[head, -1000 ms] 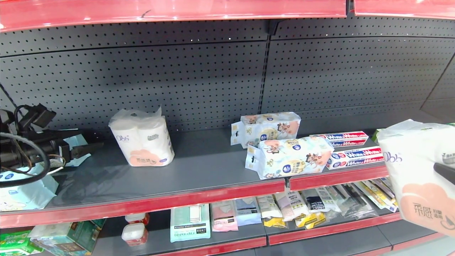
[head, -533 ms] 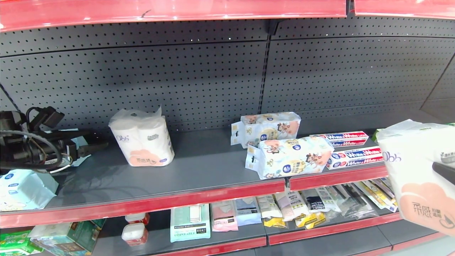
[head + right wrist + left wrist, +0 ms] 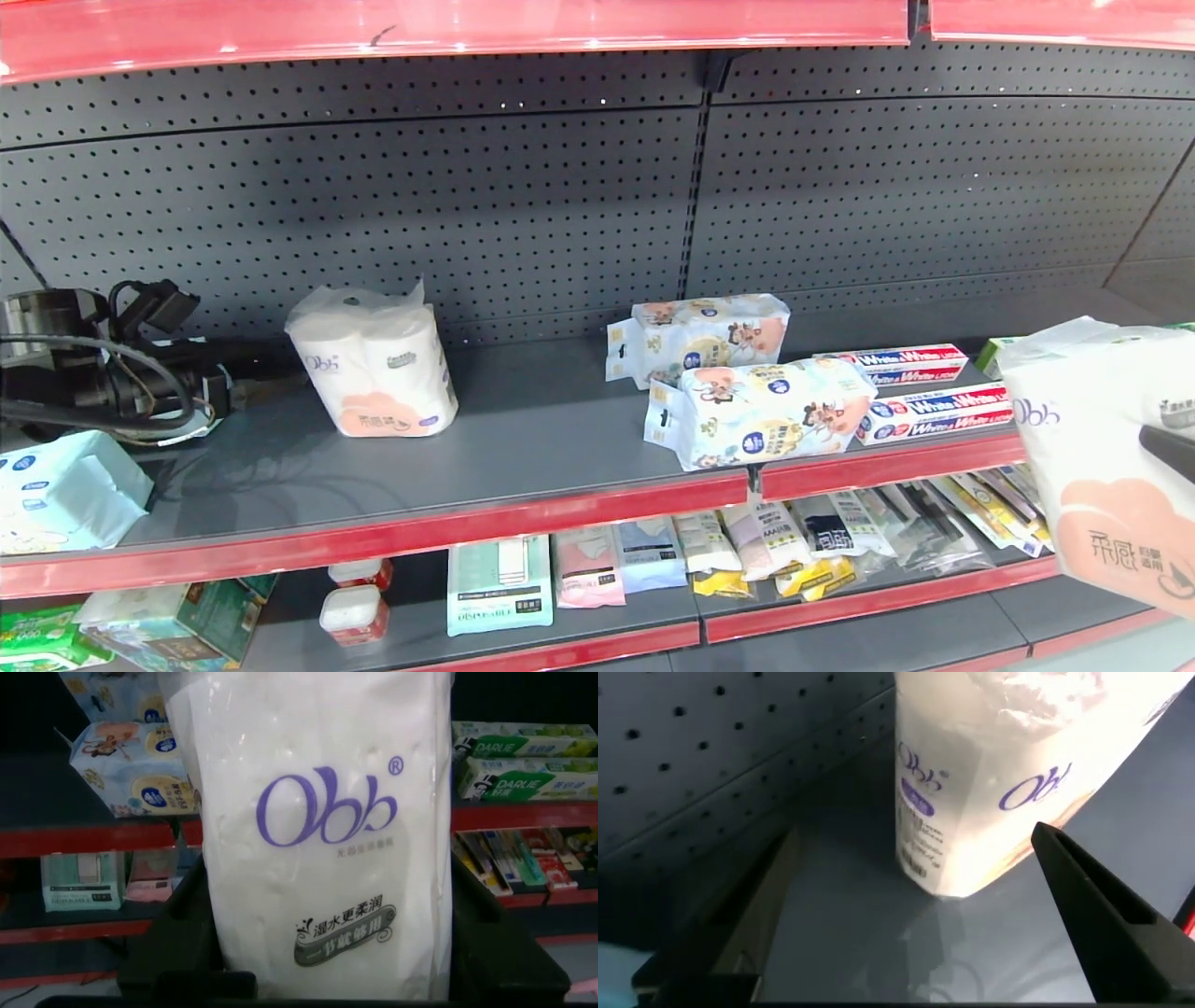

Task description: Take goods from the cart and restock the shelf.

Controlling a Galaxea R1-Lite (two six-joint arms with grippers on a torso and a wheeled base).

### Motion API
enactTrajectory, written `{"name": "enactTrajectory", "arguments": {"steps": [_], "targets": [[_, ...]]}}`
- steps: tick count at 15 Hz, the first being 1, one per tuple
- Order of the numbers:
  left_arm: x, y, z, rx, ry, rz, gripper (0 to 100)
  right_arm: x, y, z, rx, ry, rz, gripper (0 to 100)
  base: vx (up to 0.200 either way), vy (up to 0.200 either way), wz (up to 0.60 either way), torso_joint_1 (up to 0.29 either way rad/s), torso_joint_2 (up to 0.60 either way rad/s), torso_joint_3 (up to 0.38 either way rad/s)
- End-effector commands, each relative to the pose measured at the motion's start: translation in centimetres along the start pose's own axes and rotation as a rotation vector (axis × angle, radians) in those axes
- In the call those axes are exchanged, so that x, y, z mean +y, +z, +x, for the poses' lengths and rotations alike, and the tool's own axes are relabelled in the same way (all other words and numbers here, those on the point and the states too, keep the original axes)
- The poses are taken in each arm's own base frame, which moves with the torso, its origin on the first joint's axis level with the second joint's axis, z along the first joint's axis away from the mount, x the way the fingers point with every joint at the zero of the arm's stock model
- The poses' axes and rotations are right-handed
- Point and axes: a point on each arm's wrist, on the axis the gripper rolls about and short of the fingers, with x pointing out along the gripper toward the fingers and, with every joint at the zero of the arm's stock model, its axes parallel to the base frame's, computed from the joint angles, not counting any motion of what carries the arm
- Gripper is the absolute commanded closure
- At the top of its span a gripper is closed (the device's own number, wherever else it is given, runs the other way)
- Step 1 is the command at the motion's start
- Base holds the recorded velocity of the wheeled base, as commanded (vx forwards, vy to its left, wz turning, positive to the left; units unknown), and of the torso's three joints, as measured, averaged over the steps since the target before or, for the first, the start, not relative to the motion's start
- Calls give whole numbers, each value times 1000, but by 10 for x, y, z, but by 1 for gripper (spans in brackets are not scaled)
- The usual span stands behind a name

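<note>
- The middle shelf (image 3: 523,439) and everything standing on it kept their places over the last second, and the head camera did not shift.
- The left gripper (image 3: 269,373) travelled along the shelf deck toward the standing toilet-roll pack (image 3: 373,373) and ended just beside its left side. Whether it touched could not be told. Its jaws stood wide apart and gripped nothing, with the pack directly ahead of them in the left wrist view.
- The held toilet-roll pack (image 3: 1111,448) drifted slightly right and down. It hung in front of the shelf's right end, not yet over the deck.
- The right gripper (image 3: 327,961) was closed on that pack, one finger on each flank.
- Judgement: one pack was already stocked and the second was still to be placed. The left arm's advance suggested that the stocked pack was about to be straightened or shifted.
- Count, toilet-roll packs: two, one on the shelf and one held.
- Count, cartoon-print tissue packs: two, the front one (image 3: 766,411) at the shelf lip and the rear one (image 3: 700,336) behind it.
- Count, red-white-and-blue long boxes: two (image 3: 896,359) (image 3: 938,413), lying side by side.
- Count, green long boxes: two (image 3: 523,739) (image 3: 523,777).
</note>
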Motion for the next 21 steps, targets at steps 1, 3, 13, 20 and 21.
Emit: {"name": "enactTrajectory", "arguments": {"steps": [1, 3, 13, 20, 21], "targets": [[3, -2, 8, -6, -21, 3, 0, 0, -1, 0, 3, -1, 0, 100, 0, 0, 0, 0, 0, 0], [5, 2, 17, -26, -56, 21, 0, 0, -1, 2, 9, 0, -7, 100, 0, 0, 0, 0, 0, 0], [8, 8, 46, -46, -171, 4, 0, -1, -2, 10, 42, -9, -25, 100, 0, 0, 0, 0, 0, 0], [12, 5, 61, -73, -239, 1, 0, -1, -2, 11, 45, -10, -32, 100, 0, 0, 0, 0, 0, 0], [9, 6, 65, -72, -258, -16, 0, -1, -2, 11, 47, -9, -40, 100, 0, 0, 0, 0, 0, 0]]}}
